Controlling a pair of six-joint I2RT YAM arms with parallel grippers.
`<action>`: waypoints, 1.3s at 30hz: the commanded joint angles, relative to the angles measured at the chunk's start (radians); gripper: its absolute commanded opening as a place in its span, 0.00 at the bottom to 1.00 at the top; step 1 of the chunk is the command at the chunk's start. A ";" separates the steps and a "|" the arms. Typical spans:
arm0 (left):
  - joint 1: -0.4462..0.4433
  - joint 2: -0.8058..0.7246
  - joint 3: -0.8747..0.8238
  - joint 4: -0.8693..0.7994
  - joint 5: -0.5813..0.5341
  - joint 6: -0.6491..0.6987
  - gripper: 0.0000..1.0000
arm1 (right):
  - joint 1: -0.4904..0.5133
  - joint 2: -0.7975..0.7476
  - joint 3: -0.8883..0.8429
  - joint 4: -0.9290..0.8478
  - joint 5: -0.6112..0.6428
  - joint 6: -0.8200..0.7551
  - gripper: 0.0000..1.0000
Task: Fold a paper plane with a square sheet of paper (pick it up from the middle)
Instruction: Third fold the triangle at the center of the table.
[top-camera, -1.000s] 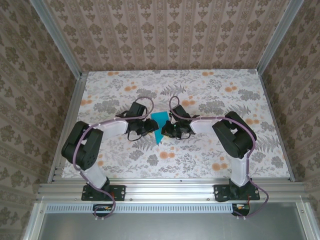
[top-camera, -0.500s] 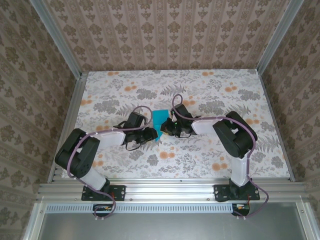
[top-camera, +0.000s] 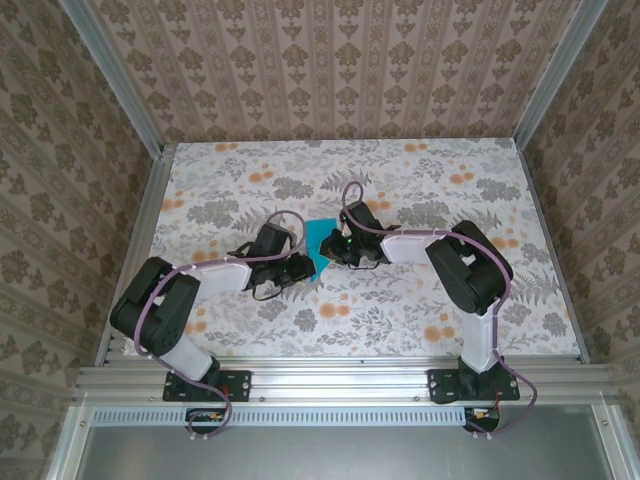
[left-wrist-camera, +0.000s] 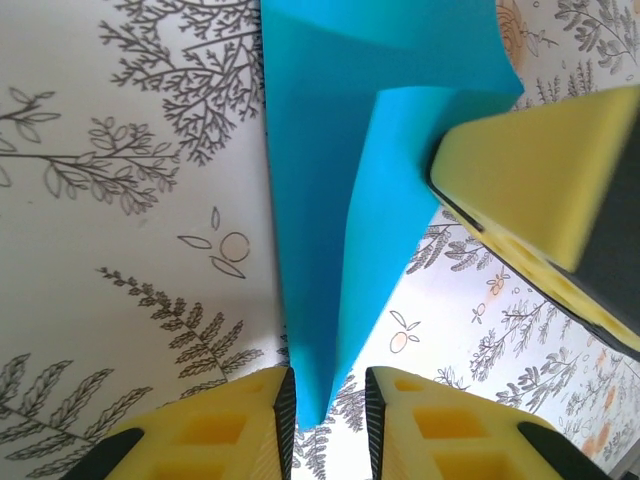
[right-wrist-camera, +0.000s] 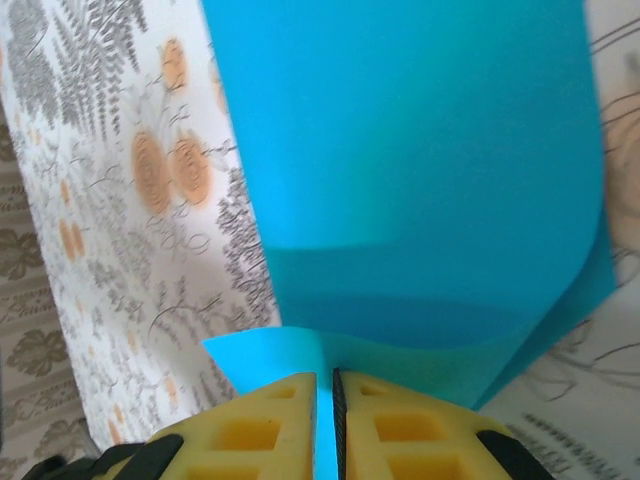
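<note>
Cyan paper sheet (top-camera: 320, 242): thin, smooth, matte, creased into long tapering wedge with sharp diagonal fold lines. Lies near middle of floral-print tabletop (top-camera: 420, 320).

Left gripper (left-wrist-camera: 328, 390): yellow foam fingers with square hollow cells, narrowly apart. Wedge's pointed tip sits between them, sliver of tabletop showing in gap.

Right gripper (right-wrist-camera: 325, 385): same yellow foam fingers, slightly apart over sheet's edge. Paper bows in soft curve just beyond them.
</note>
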 joint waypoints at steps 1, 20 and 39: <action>-0.020 -0.032 -0.005 0.051 -0.007 -0.001 0.27 | -0.009 0.031 0.019 -0.061 0.049 0.017 0.15; -0.071 0.101 0.074 0.125 0.003 -0.009 0.19 | -0.014 0.032 0.017 -0.118 0.110 0.088 0.14; -0.070 0.122 0.067 0.002 -0.100 0.017 0.13 | -0.021 0.054 0.015 -0.163 0.135 0.106 0.14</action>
